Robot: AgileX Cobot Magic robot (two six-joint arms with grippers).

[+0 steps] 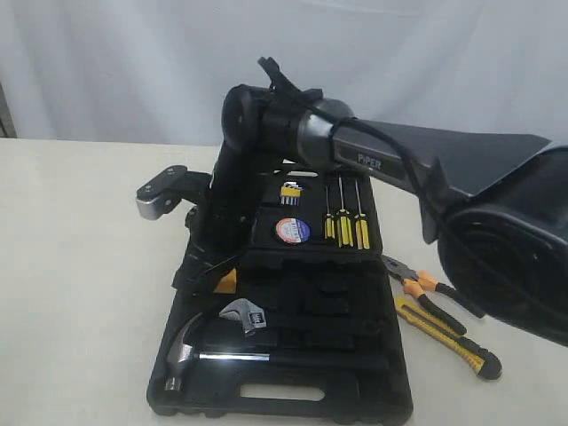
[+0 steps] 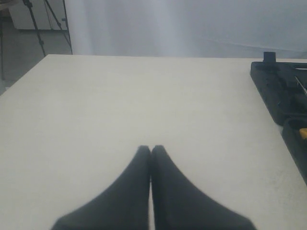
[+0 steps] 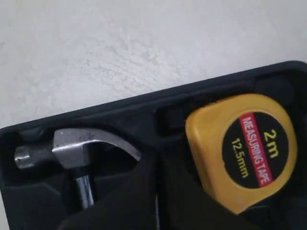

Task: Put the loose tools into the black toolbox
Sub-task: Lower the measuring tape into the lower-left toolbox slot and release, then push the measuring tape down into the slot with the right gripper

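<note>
The black toolbox (image 1: 395, 390) lies open in the middle of the table. My right arm reaches across it, and my right gripper (image 1: 213, 266) points down into its left side. In the right wrist view that gripper (image 3: 156, 160) is shut with nothing between its fingers. The yellow "2m" tape measure (image 3: 242, 148) lies in a toolbox (image 3: 96, 120) recess right beside the fingers; a yellow corner of the tape measure (image 1: 226, 282) shows. The tape roll (image 1: 292, 231) sits in the far half. The pliers (image 1: 426, 288) and the utility knife (image 1: 448, 342) lie on the table to the right. My left gripper (image 2: 151, 148) is shut over bare table.
A steel claw hammer (image 1: 188, 351) and an adjustable wrench (image 1: 244, 315) sit in the near half of the case, and the hammer head (image 3: 72, 148) lies close to my right fingers. Three yellow-handled screwdrivers (image 1: 343, 226) and a hex-key set (image 1: 290, 193) fill the far half. A white curtain hangs behind.
</note>
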